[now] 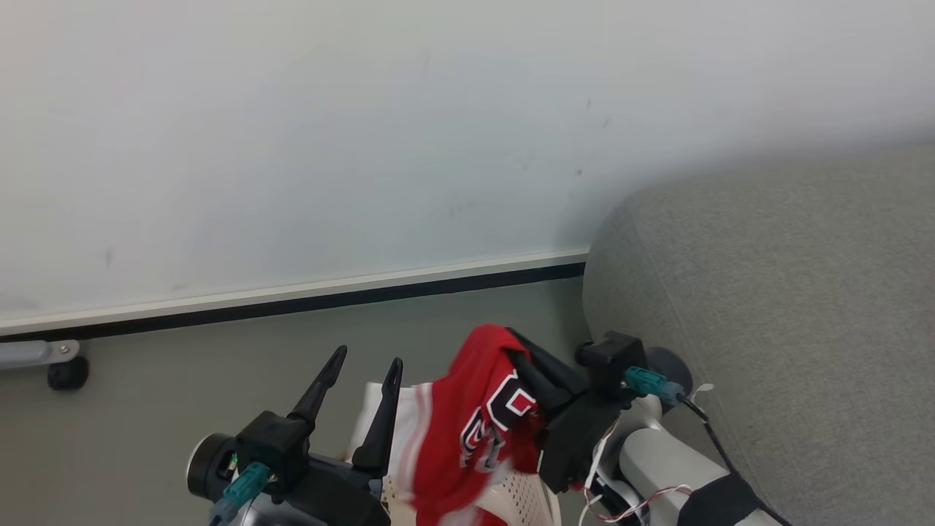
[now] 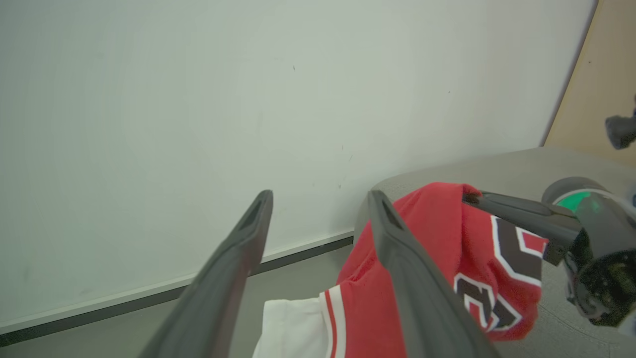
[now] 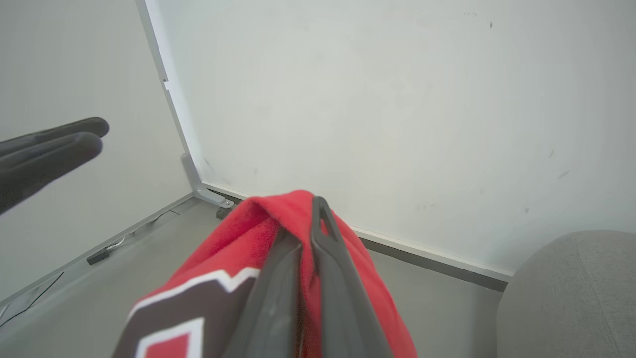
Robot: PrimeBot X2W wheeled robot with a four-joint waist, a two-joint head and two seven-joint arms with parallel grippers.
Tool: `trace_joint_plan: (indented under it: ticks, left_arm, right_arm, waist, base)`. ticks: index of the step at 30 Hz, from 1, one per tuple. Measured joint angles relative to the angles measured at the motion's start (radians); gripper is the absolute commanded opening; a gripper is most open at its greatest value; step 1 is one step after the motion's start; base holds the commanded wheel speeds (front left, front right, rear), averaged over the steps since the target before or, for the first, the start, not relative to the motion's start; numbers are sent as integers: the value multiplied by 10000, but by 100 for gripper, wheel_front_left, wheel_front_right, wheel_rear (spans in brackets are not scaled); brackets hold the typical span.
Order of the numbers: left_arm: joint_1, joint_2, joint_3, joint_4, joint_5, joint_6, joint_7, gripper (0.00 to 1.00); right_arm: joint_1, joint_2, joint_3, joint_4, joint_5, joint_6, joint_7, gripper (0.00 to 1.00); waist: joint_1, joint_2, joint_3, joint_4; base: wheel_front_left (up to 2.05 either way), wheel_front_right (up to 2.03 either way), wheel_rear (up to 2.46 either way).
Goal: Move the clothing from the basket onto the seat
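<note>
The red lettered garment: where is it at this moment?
In the head view the red garment hangs low at the centre, pinched by the shut right gripper, above the basket, between the open left gripper and the grey seat.

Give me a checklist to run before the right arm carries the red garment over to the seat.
1. The right tool is shut on the clothing: ok.
2. The left tool is open and holds nothing: ok.
3. The clothing hangs clear of the basket: cannot tell; its lower part runs past the head view's bottom edge.
4. The seat lies to the right of the load, bare where visible: ok.
</note>
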Motion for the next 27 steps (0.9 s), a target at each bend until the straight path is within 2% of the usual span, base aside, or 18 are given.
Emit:
trace_joint_plan:
  ticks: [16, 27]
  left_arm:
    - [642, -6, -44, 209, -105, 0, -261, 100]
    - [830, -19, -161, 284, -159, -2, -393, 100]
  right_arm:
    - [353, -1147, -857, -913, -125, -777, -10, 0]
    - [503, -1584, -993, -1845, -479, -955, -10, 0]
  waist:
    - [0, 0, -18, -1038]
    - [0, 0, 33, -1883]
  base:
    - [0, 0, 0]
    - [0, 0, 0]
